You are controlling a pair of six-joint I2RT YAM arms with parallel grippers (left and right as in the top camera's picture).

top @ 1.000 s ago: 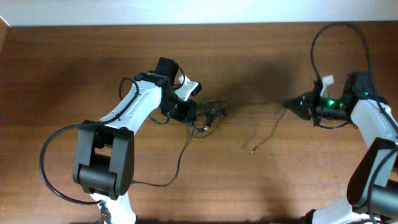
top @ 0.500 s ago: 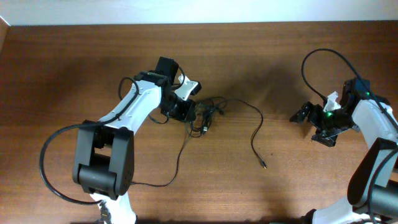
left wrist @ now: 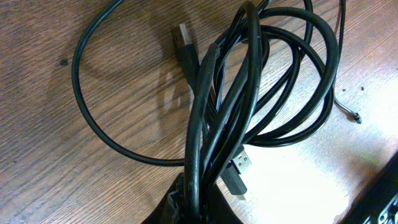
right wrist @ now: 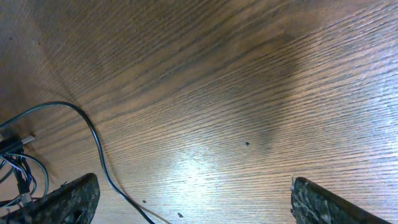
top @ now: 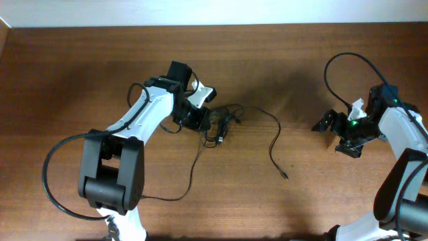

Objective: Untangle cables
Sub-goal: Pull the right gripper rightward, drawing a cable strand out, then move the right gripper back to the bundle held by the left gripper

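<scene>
left fingers (left wrist: pixel 214 213) pinch tangled thin black cables (left wrist: pixel 249 93); right fingers (right wrist: pixel 68 198) splayed wide above brown wood-grain table (right wrist: pixel 217 93); white wall (top: pixel 200 12) behind.

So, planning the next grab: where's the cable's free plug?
Overhead, the free plug lies on the table, between the bundle in the left gripper and the right gripper.

The worktop (top: pixel 80 73) is brown wood with fine, straight grain and a smooth satin finish that throws pale glare in both wrist views. The cables (left wrist: pixel 214 124) are black rubbery plastic with a slight sheen, and their plug shells (left wrist: pixel 244 162) are bright metal. The right tool (right wrist: pixel 193 200) has fingers (right wrist: pixel 68 198) of coarse, matt black. The left arm (top: pixel 144 114) wears smooth white plastic.
</scene>
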